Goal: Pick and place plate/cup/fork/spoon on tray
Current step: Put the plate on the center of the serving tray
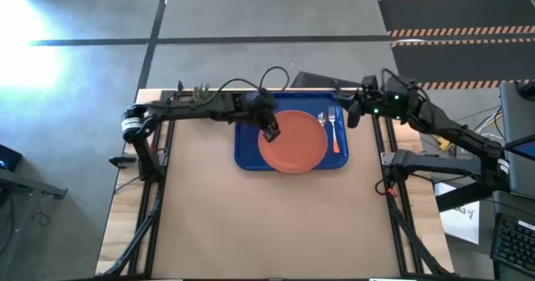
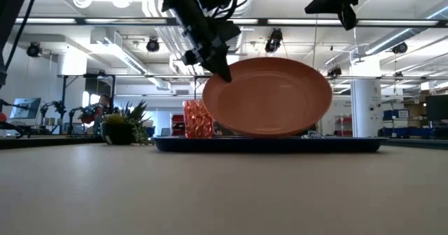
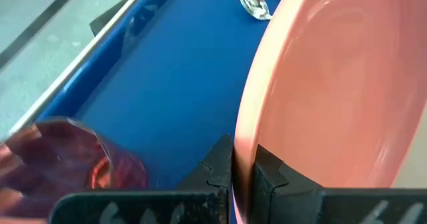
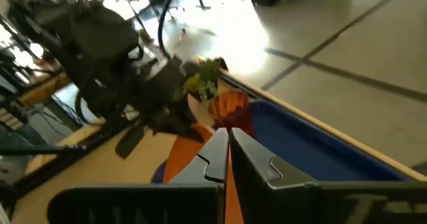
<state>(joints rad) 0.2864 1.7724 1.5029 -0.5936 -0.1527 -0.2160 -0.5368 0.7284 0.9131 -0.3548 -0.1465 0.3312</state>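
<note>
The left gripper (image 1: 270,133) pinches the plate (image 1: 292,141) by its rim at the plate's nine o'clock edge, one finger on each face; the left wrist view shows the two fingers (image 3: 215,173) pressed onto the salmon rim (image 3: 243,144). In the low view the plate (image 2: 269,96) is tilted, its gripped edge raised and its lower edge down on the tray (image 2: 269,145). From above, the plate covers the middle of the tray (image 1: 247,154) and overhangs its six o'clock rim. The cup (image 2: 198,119) stands upright on the tray on the plate's nine o'clock side, just beside it. The spoon (image 1: 323,120) and fork (image 1: 334,125) lie side by side on the tray at the plate's two o'clock. The right gripper (image 1: 354,112) hangs off the tray's two o'clock corner, fingers (image 4: 255,159) pressed together on nothing. A plant (image 1: 201,91) sits at the tray's ten o'clock.
</note>
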